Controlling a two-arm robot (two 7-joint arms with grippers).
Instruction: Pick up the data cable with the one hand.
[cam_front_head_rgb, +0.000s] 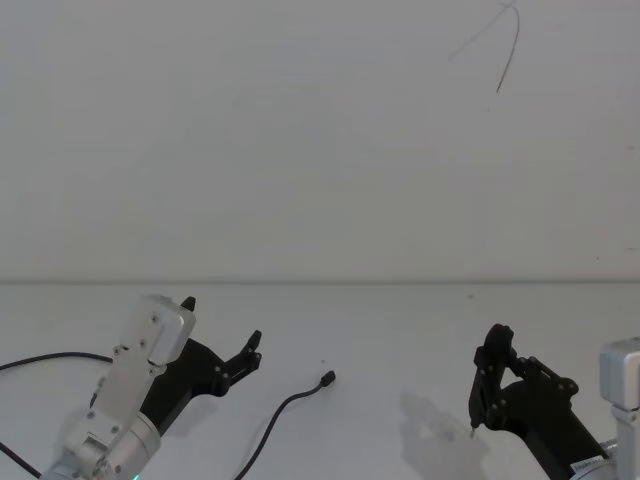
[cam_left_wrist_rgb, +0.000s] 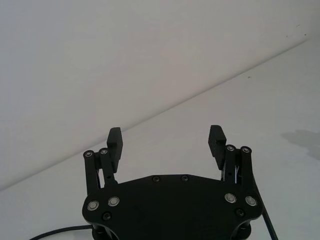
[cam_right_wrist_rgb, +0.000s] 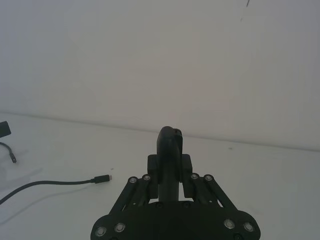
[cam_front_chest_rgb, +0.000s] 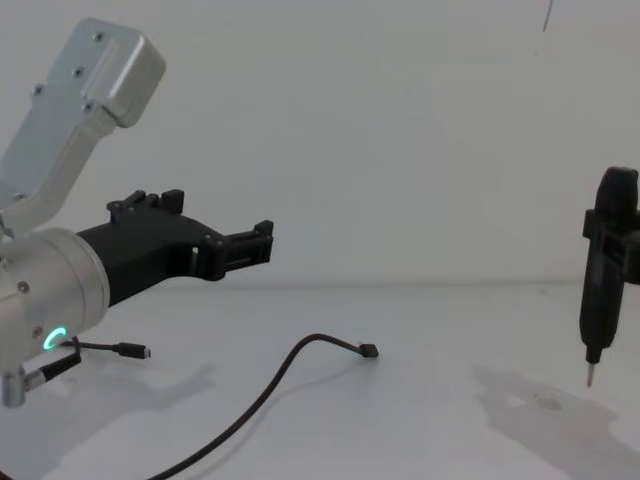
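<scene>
The data cable (cam_front_head_rgb: 283, 410) is a thin black cord lying on the white table. It curves from the near edge up to its small plug (cam_front_head_rgb: 327, 378). It also shows in the chest view, where the data cable (cam_front_chest_rgb: 290, 365) arches slightly off the table, and as the data cable (cam_right_wrist_rgb: 50, 182) in the right wrist view. My left gripper (cam_front_head_rgb: 221, 322) hovers above the table, left of the plug. It is open and holds nothing between its jaws, as the left gripper (cam_left_wrist_rgb: 165, 135) and the left gripper (cam_front_chest_rgb: 250, 245) also show.
My right gripper (cam_front_head_rgb: 492, 365) stays at the right, shut on a black pen-shaped tool (cam_front_chest_rgb: 603, 270) whose metal tip points down above the table. A thinner black wire (cam_front_chest_rgb: 120, 349) with a tiny plug lies at the left. A plain white wall stands behind the table.
</scene>
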